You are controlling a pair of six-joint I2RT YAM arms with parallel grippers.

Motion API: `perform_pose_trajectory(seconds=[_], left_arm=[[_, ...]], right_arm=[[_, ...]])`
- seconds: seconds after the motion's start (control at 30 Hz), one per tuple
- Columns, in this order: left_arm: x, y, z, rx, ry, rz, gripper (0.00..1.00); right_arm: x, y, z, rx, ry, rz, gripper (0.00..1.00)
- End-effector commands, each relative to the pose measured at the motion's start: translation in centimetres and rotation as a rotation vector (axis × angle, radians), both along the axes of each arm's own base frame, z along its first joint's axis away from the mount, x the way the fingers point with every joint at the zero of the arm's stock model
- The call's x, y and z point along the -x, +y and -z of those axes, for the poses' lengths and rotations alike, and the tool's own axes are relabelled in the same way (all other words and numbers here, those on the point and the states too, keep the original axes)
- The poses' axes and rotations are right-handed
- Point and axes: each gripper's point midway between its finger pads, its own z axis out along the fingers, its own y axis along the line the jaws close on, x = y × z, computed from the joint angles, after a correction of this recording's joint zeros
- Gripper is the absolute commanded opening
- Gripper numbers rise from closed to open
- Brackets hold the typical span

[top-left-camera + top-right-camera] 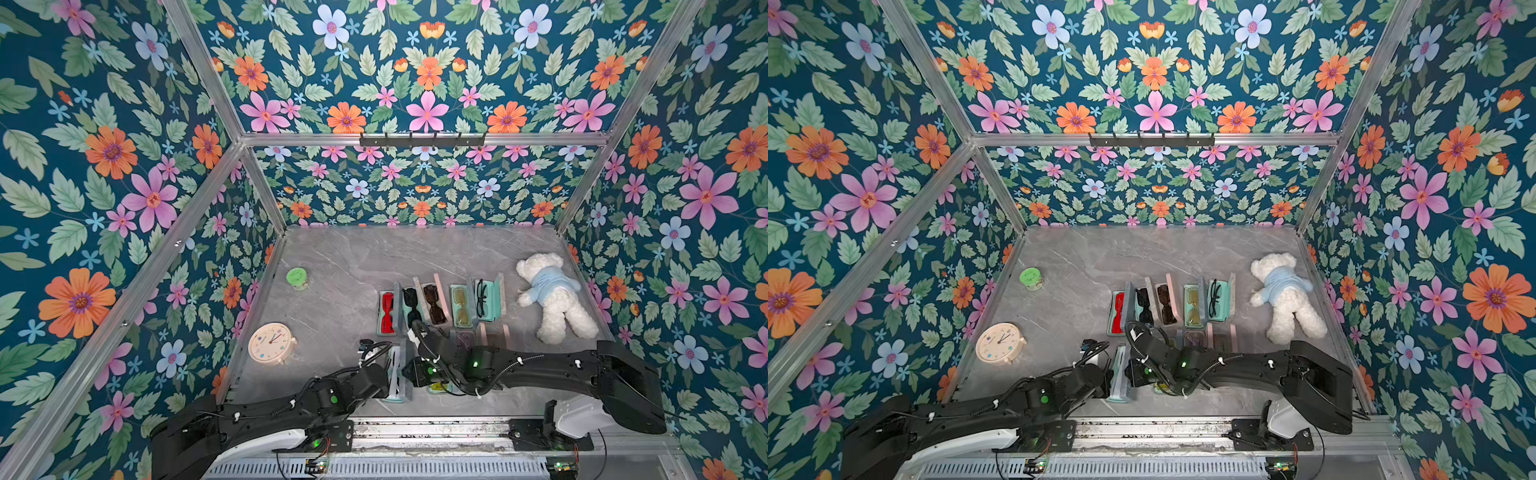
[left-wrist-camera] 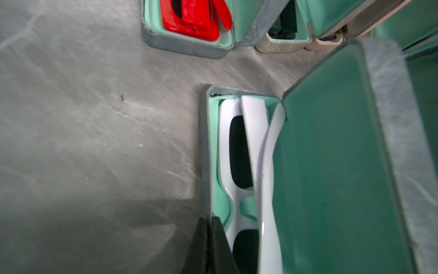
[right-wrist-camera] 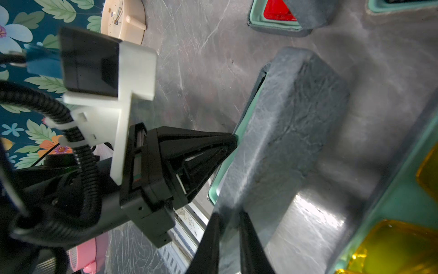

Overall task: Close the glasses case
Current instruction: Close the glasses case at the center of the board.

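The glasses case (image 1: 397,374) sits at the front of the table (image 1: 332,291) between the two arms, its long axis running away from the robot. The lid (image 2: 331,154) stands nearly upright on the long side nearer the right arm, so it must swing toward the left arm. The right gripper (image 3: 229,214) is pinched on the lid's edge; the left gripper (image 2: 209,219) is closed on the opposite long rim, in the lid's path. The left wrist view shows the white sunglasses (image 2: 224,147) inside, one temple seemingly riding above the rim; the top views show the sunglasses too.
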Motion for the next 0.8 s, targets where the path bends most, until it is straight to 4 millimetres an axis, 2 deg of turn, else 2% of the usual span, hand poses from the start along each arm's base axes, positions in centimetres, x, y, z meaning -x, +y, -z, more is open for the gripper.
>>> perform_pose_trajectory(seconds=[0.0, 0.77], left_arm=[[0.47, 0.24, 0.47, -0.009, 0.025, 0.003, 0.07], [0.47, 0.24, 0.38, -0.003, 0.017, -0.005, 0.05]], right_arm=[[0.43, -0.59, 0.87, 0.047, 0.016, -0.004, 0.17], [0.56, -0.53, 1.33, 0.048, 0.017, -0.006, 0.16]])
